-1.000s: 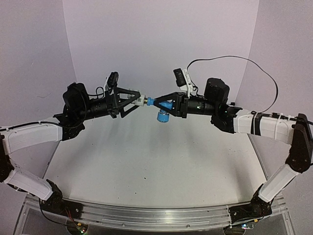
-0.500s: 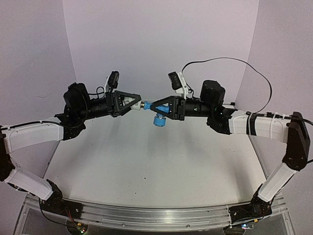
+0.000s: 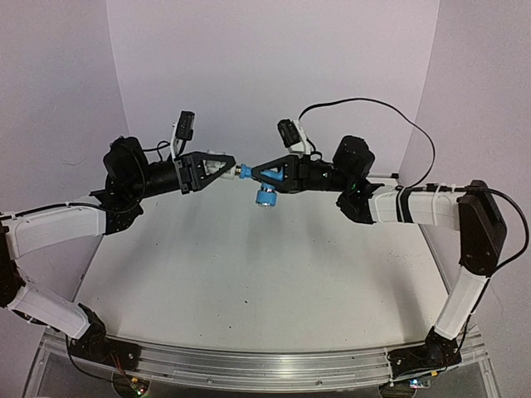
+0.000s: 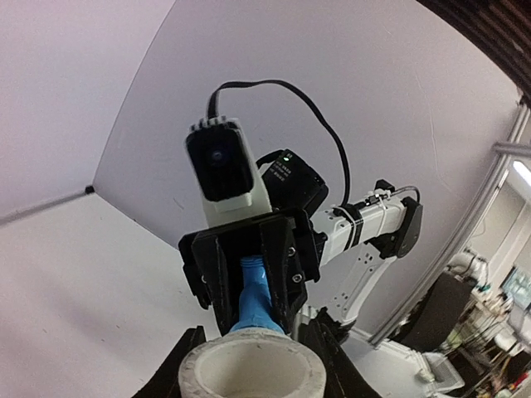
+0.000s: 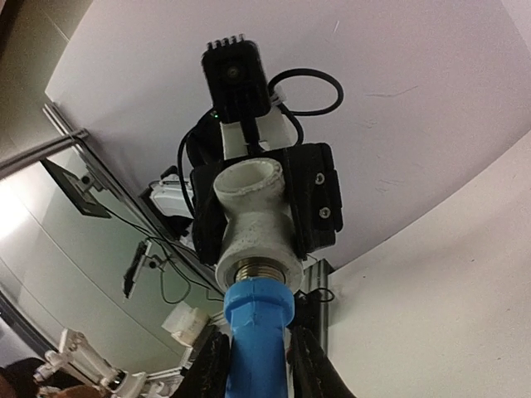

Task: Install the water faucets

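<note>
The water faucets hang in mid-air between my two arms, joined end to end. The bright-blue tap (image 3: 270, 175) has its round knob (image 3: 265, 197) pointing down. My right gripper (image 3: 255, 174) is shut on the tap's body (image 5: 257, 332). The white fitting (image 3: 230, 168) meets the tap's blue collar, with a brass thread (image 5: 258, 269) showing at the joint. My left gripper (image 3: 226, 168) is shut on the fitting, and its open white end (image 4: 253, 369) fills the bottom of the left wrist view. The two grippers face each other nose to nose.
The white table (image 3: 249, 274) lies well below the held parts. Pale walls (image 3: 274, 75) stand behind and at both sides. A black cable (image 3: 373, 104) loops over the right arm. An aluminium rail (image 3: 249, 365) runs along the near edge.
My left gripper was open around the white fitting and has shut on it. My right gripper with the joined parts has shifted left; the right arm has reached further left.
</note>
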`<state>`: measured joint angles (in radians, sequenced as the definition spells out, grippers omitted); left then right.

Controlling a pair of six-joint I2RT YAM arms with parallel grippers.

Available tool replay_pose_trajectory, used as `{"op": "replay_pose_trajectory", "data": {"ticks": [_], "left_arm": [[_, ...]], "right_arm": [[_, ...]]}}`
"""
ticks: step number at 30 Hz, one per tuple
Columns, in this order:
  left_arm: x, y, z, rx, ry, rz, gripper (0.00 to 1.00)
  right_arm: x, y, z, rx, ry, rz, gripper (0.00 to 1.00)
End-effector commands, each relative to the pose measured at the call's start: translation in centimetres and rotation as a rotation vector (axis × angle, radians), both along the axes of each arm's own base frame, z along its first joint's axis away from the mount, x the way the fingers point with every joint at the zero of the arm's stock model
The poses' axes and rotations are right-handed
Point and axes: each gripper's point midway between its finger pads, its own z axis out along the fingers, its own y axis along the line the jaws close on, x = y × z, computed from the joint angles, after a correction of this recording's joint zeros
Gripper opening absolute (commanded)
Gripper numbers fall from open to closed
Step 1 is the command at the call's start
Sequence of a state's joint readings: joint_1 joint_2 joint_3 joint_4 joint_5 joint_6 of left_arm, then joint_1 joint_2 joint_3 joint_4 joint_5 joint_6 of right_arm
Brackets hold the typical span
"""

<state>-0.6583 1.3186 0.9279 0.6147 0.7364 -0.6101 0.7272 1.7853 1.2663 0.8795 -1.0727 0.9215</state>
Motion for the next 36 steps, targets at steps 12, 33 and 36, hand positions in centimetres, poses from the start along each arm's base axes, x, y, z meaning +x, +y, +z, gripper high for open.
{"op": "replay_pose_trajectory", "data": {"ticks": [12,33,36], "left_arm": [[-4.1,-1.3,-1.3,0.040,-0.589,-0.533,0.00],[2.2,3.6,1.9,-0.061,0.229,0.116,0.00],[2.9,4.4,1.6,-0.081,0.413,0.171,0.00]], "right_arm": [[-0.8,0.0,5.9,0.223,0.497,0.297,0.00],[4.5,-5.9,1.5,0.254,0.308,-0.048,0.94],[4.9,-7.3,0.3,0.208,0.208,-0.138,0.96]]}}
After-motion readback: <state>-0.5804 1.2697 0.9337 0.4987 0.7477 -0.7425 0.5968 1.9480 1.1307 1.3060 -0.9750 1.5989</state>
